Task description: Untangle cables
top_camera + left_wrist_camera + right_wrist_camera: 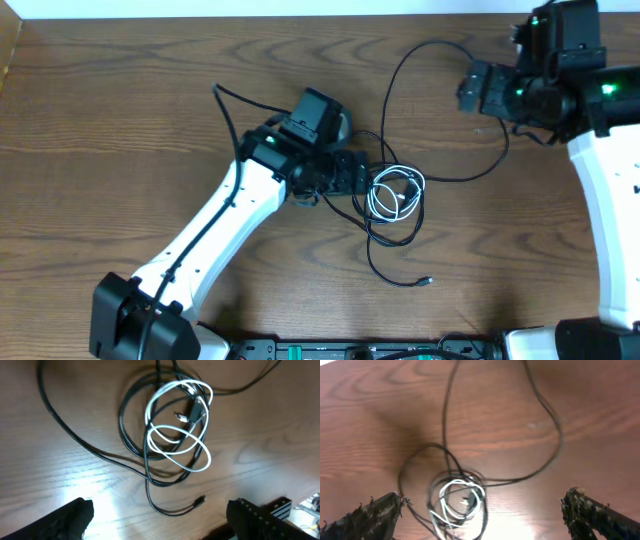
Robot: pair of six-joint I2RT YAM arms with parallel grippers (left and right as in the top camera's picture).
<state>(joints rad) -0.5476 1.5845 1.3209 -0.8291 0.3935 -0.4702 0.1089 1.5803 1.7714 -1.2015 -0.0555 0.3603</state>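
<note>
Coiled cables (pixel 398 195) send a loop toward the right tool (pixel 482 495); it and the left tool (pixel 160 507) gape empty.

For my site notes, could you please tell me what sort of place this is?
Probably a robotics lab bench: two robot arms at a wood-grain table, tangled cables on it.

The brown wood-grain tabletop (pixel 120 120) is evenly lit in the overhead view. Glare is seen on it in both wrist views; the right wrist view is blurred.
</note>
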